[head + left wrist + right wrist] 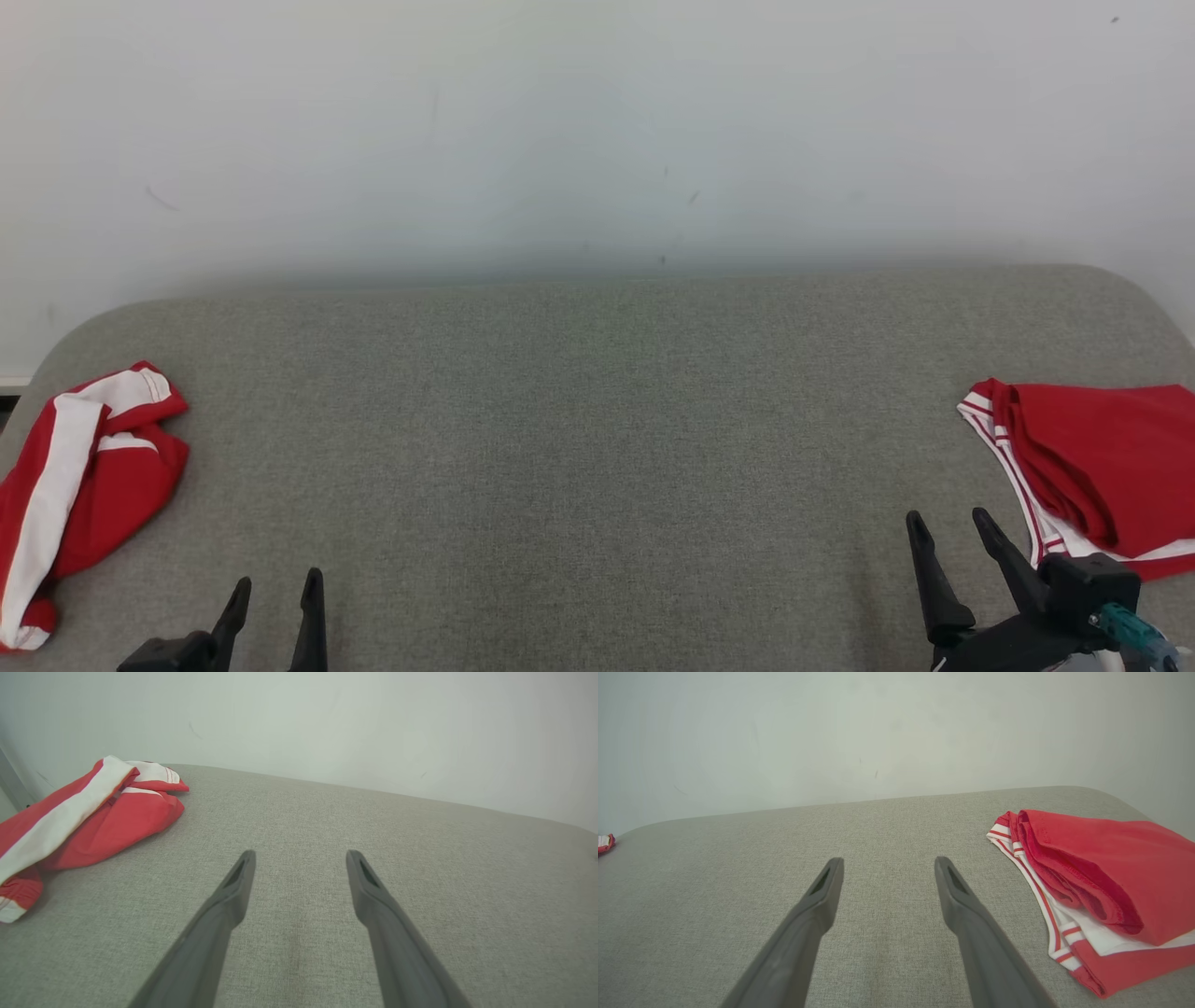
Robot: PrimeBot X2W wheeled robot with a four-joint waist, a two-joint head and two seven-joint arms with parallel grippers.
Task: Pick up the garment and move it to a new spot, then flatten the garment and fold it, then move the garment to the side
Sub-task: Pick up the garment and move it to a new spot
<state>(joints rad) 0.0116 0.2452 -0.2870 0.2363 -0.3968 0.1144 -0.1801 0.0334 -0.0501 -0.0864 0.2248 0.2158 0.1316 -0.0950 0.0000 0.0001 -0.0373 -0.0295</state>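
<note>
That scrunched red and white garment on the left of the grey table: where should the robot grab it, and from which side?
Probably the raised red fold at the inner edge of the crumpled garment, coming from the middle of the table. That bunched ridge stands proud of the surface, so a pinch can close around it, and the left hand, open, lies on that side.

Two red-and-white garments lie on the one grey fabric-covered table (597, 420): one crumpled garment (79, 476) at its left edge and one folded garment (1092, 457) at its right edge. Two grippers sit over the near edge, the left gripper (278, 577) and the right gripper (948, 514), each with two dark fingers (929, 569), four in all. One pale wall (597, 121) rises behind the far edge.
</note>
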